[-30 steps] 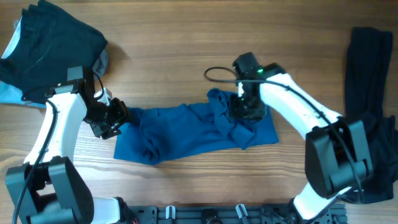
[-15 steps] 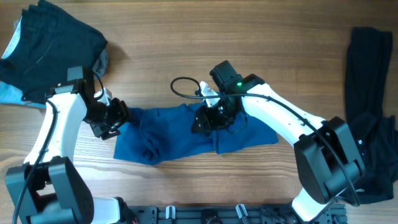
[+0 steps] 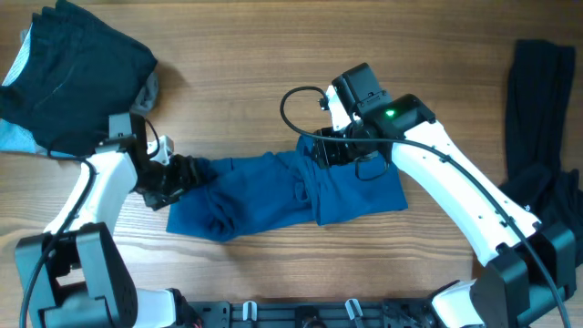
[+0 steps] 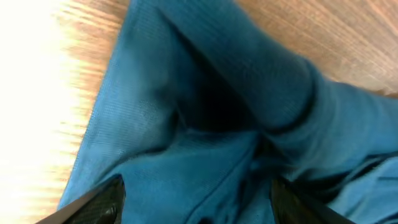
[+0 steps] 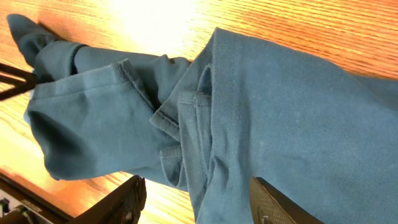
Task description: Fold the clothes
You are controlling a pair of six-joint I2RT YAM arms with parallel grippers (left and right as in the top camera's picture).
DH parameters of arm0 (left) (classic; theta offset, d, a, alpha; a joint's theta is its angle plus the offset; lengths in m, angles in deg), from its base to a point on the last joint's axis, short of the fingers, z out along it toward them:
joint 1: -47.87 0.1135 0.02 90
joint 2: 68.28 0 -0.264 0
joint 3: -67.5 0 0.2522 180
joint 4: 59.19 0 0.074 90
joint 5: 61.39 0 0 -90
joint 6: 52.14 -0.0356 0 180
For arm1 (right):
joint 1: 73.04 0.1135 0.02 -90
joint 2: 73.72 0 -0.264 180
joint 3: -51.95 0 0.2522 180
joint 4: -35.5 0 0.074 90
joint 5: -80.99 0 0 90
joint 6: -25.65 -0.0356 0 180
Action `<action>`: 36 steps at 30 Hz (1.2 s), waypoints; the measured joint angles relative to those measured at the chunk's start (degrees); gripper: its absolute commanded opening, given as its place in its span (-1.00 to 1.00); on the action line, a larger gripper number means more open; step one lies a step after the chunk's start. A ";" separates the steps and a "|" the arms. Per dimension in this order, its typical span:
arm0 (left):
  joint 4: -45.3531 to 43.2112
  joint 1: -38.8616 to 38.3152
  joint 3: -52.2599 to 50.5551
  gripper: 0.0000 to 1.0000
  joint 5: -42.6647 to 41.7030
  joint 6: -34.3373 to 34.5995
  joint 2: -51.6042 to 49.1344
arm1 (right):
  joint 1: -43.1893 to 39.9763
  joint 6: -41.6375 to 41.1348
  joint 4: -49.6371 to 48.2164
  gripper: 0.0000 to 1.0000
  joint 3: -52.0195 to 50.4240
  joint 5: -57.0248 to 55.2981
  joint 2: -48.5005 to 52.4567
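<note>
A blue garment lies crumpled across the middle of the wooden table, its right part flatter than its left. My left gripper is at the garment's left end. In the left wrist view its jaws are spread wide with blue cloth beneath and between them. My right gripper hovers over the garment's upper middle edge. In the right wrist view its jaws are open and empty above the cloth, where a seam and folded hems show.
A heap of dark clothes lies at the back left, with a grey piece at its edge. A long dark garment lies along the right edge. A black rail runs along the front.
My right gripper swept left over the garment, then rose and moved back right, open. The garment's bunched right part now lies flatter. My left gripper lowered slightly.
</note>
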 measured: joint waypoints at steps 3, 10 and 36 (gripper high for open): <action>-3.89 -1.66 -1.97 0.46 0.00 -0.46 -0.07 | 0.02 -0.33 -0.11 0.17 0.00 -0.35 0.00; -7.78 -6.32 -4.50 0.37 1.22 -0.70 -0.07 | 0.02 -0.35 -0.11 0.18 0.00 -0.59 0.00; -9.70 -6.75 -1.29 0.35 10.32 -1.22 -2.99 | 0.02 -0.35 0.57 0.18 0.00 -0.76 0.00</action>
